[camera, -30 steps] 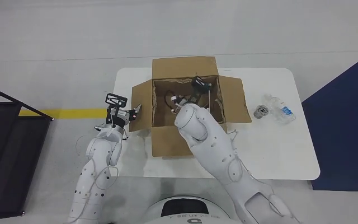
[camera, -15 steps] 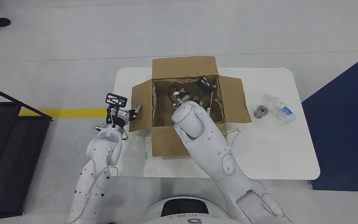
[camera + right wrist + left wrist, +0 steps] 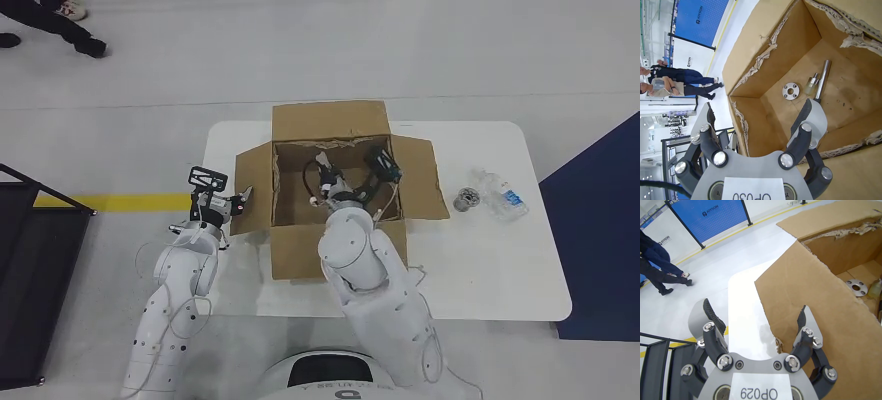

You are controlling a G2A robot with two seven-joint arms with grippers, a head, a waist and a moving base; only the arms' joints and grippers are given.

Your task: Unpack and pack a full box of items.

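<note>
An open cardboard box [image 3: 300, 250] stands mid-table with its flaps spread. On its floor lie a round steel flange [image 3: 790, 91], a small yellowish bottle with a threaded metal top [image 3: 811, 84] and a steel rod [image 3: 822, 79]; the flange [image 3: 856, 288] and the bottle [image 3: 874, 288] also show in the left wrist view. My right gripper [image 3: 759, 111] hangs open and empty above the box, over its middle. My left gripper [image 3: 757, 315] is open and empty just outside the box's left flap [image 3: 810, 306], low over the table [image 3: 240, 197].
On the white table [image 3: 480, 270], right of the box, lie a clear plastic bottle [image 3: 500, 195] and a small round metal part [image 3: 466, 200]. A black rack [image 3: 30, 260] stands on the floor to the left. The torn flap edges stick up around the opening.
My right gripper has opened wide, risen and turned a little, staying over the middle of the box. The left arm has kept still.
</note>
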